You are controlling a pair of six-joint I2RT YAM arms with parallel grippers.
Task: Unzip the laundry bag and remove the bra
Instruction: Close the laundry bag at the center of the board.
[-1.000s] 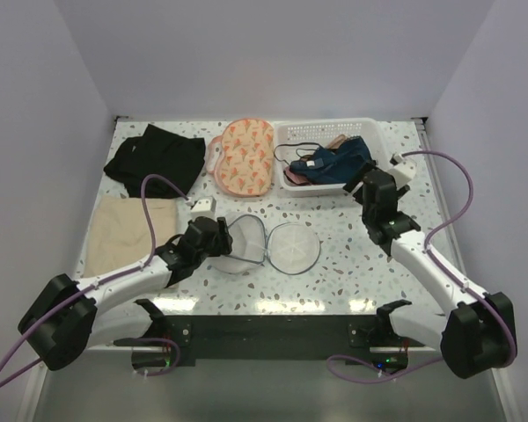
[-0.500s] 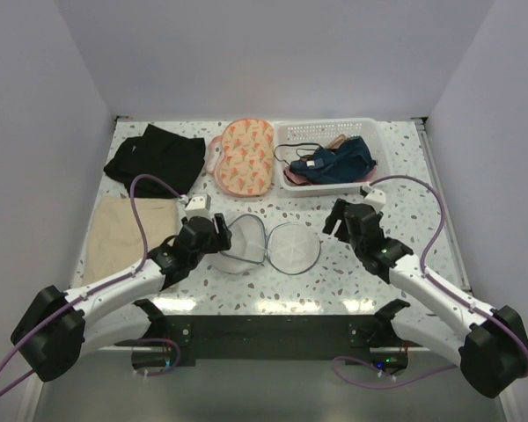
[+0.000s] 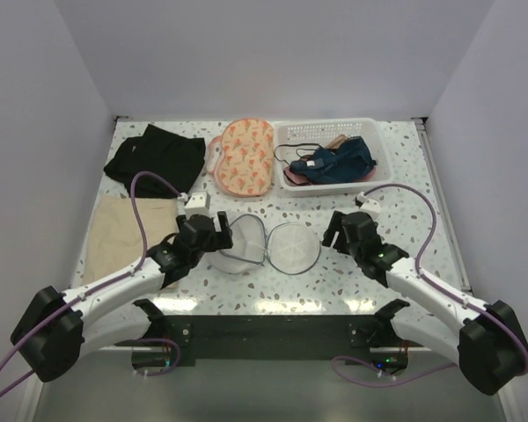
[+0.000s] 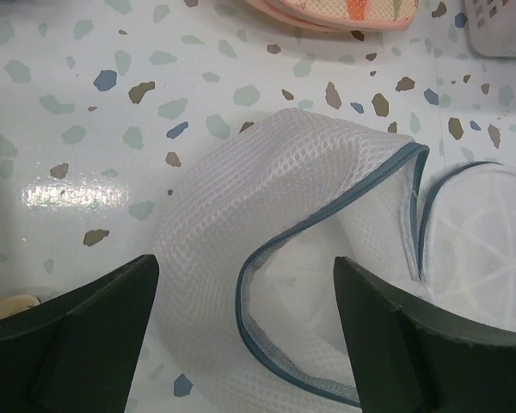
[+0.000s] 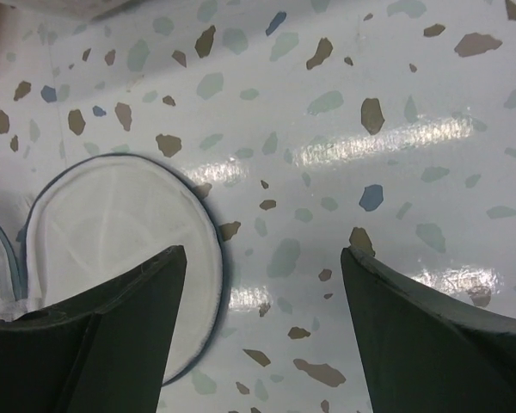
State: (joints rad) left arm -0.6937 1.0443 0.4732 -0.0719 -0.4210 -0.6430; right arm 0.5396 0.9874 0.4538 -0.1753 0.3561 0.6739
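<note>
The white mesh laundry bag (image 3: pixel 238 246) with a blue zipper lies unzipped at mid-table, its round lid half (image 3: pixel 293 248) flopped to the right. In the left wrist view the bag's hollow (image 4: pixel 327 258) holds nothing. A dark blue bra (image 3: pixel 339 163) lies in the white basket (image 3: pixel 376 130) at the back. My left gripper (image 3: pixel 218 230) hovers open over the bag's left side (image 4: pixel 241 284), touching nothing. My right gripper (image 3: pixel 333 230) is open just right of the lid (image 5: pixel 120 232), over bare table (image 5: pixel 262 258).
A peach patterned mesh pouch (image 3: pixel 244 156) lies left of the basket. Black clothing (image 3: pixel 154 156) is at the back left and a beige folded cloth (image 3: pixel 128 230) on the left side. Pink items share the basket with the bra.
My left gripper has opened wider over the bag. The right arm has swung from the basket down and left to the lid's right edge.
</note>
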